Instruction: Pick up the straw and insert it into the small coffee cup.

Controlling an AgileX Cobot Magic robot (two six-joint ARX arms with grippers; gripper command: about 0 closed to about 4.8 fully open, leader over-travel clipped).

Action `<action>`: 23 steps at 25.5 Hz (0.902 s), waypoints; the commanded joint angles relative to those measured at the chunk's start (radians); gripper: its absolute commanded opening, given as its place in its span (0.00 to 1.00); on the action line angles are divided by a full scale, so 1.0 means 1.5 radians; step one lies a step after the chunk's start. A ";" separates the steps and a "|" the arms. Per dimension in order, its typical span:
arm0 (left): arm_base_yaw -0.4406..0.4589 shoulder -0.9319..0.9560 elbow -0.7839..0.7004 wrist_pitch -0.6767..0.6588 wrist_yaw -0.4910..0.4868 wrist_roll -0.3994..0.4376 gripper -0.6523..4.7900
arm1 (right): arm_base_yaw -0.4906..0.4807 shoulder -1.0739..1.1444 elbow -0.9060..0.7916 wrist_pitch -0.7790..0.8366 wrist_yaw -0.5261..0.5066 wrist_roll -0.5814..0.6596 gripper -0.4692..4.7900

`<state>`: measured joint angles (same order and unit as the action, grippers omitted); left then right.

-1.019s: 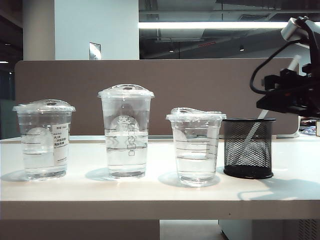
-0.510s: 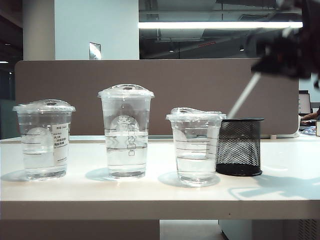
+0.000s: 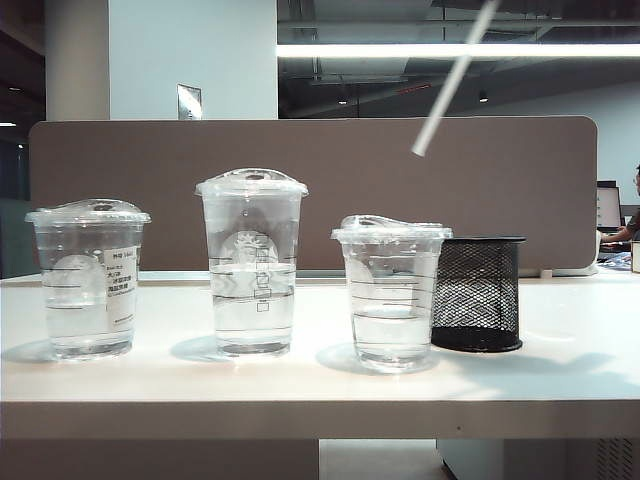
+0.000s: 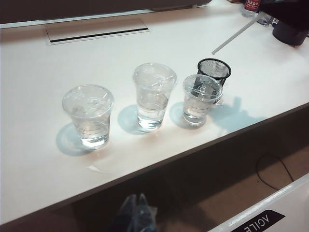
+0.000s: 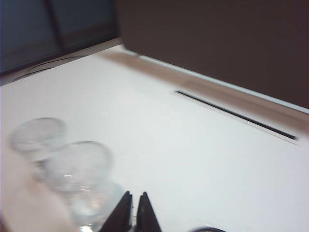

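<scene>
White office table (image 3: 560, 380), 3 lidded cups lined up beside a mesh holder (image 3: 478, 293). The straw (image 3: 452, 82) hangs slanted above the small coffee cup (image 3: 391, 292), clear of it. The right gripper (image 5: 134, 209) has jaws pinched nearly together, presumably on the straw. The left gripper (image 4: 137, 212) sits well above the table top; its jaws are shut on nothing.

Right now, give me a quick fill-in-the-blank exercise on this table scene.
1. The straw hangs tilted in the air, clear of the black mesh ____.
2. The small coffee cup stands right beside the mesh ____.
3. The right gripper has its jaws ____.
Missing words: holder; holder; shut.
</scene>
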<state>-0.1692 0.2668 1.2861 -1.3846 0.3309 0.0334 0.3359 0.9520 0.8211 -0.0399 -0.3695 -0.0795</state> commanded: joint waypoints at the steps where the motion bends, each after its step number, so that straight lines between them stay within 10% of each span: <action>1: 0.000 0.001 0.002 0.006 0.004 0.003 0.11 | 0.057 0.005 0.012 -0.014 0.017 -0.003 0.13; 23: 0.000 0.001 0.002 0.006 0.004 0.003 0.11 | 0.110 0.075 0.012 -0.063 0.040 -0.018 0.13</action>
<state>-0.1696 0.2668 1.2861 -1.3849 0.3309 0.0334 0.5003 1.0615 0.8341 -0.1486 -0.3103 -0.1001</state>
